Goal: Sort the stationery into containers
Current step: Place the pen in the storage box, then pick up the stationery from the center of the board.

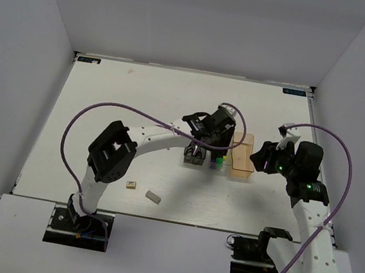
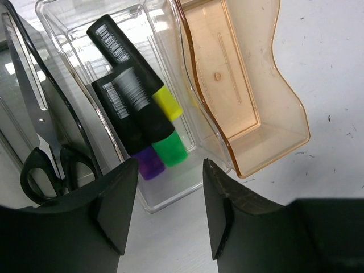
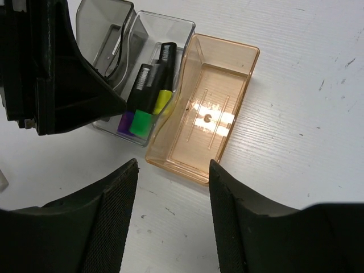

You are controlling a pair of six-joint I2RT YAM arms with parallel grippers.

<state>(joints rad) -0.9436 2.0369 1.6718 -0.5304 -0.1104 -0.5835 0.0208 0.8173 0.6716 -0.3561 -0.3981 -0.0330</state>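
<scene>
Though highlighters (image 2: 139, 116) bear white print, lettering unreadable.

**A:** What surface carries everything?

**B:** A white rectangular table (image 1: 103, 109). Close up, it shows fine ribbing and a few small dark specks.

**A:** What lies directly on it?

**B:** Three small, narrow, open-top plastic bins stand side by side, just right of the table's middle. From above, the dark grey bin (image 3: 99, 17) is on the left, the clear bin (image 3: 170, 25) in the middle and the tan-orange bin (image 3: 226, 46) on the right, close against the clear one.

**A:** Anything else?

**B:** Two tiny erasers lie well apart from the bins, near the front edge and left of centre. The beige eraser (image 1: 131, 185) and grey eraser (image 1: 153, 196) are near each other, not touching.
</scene>
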